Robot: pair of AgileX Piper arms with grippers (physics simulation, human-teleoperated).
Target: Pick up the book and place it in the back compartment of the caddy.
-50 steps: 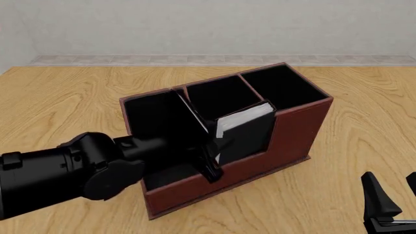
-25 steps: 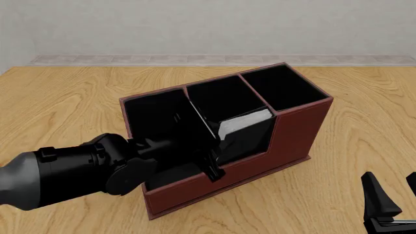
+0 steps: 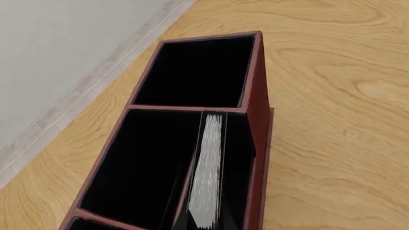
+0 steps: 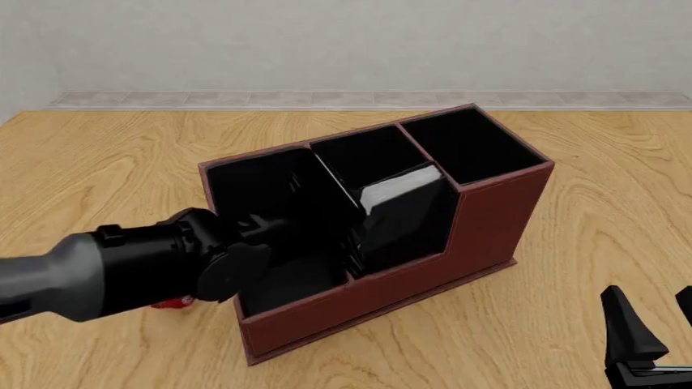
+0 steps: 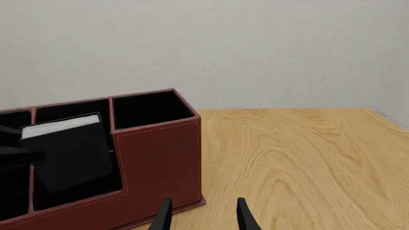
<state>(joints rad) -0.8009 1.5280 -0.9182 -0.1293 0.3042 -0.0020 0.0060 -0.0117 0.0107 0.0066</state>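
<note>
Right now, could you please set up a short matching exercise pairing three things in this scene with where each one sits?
Things:
1. black hardcover book
2. reddish-brown desk caddy
3. right hand

Places:
A. near table edge, apart from everything
B. standing on the wooden table
C. upright in the caddy's middle pocket, behind the low wall

Pairs: 1-C, 2-B, 3-A

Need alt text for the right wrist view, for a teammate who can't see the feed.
A black book with white page edges is held, slightly tilted, by the left gripper in the cut-down middle pocket of a reddish-brown caddy on a wooden table. The right gripper hangs open and empty before the caddy's near corner. A plain grey wall fills the background.
</note>
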